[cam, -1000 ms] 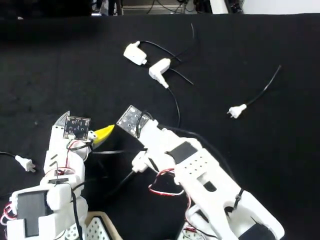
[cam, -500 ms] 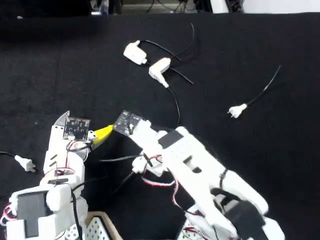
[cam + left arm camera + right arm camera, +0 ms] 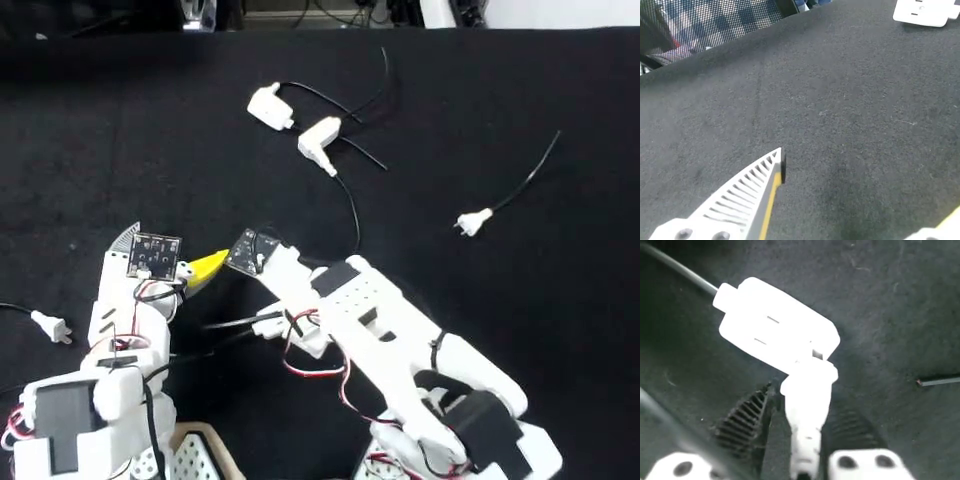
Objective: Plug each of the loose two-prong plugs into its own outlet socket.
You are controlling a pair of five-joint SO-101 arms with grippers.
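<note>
My right gripper is opening around a white two-prong plug. The plug's front end butts against one end of a white outlet socket; its prongs are hidden. Two slots on the socket's facing side are bare. In the high view the right arm covers this spot. My left gripper hangs open over bare cloth, its yellow finger beside the right wrist. Loose plugs lie at the right and the left edge. Two white sockets lie at the back.
Black cables run from the back sockets and curl toward the table's middle. A white piece on a black cable lies beside the right arm. A mesh chair stands past the table's far edge. A box corner sits near the front.
The right arm has swung a little leftward and its elbow has risen, its wrist ending closer to the left gripper's yellow finger. The left arm has kept still.
</note>
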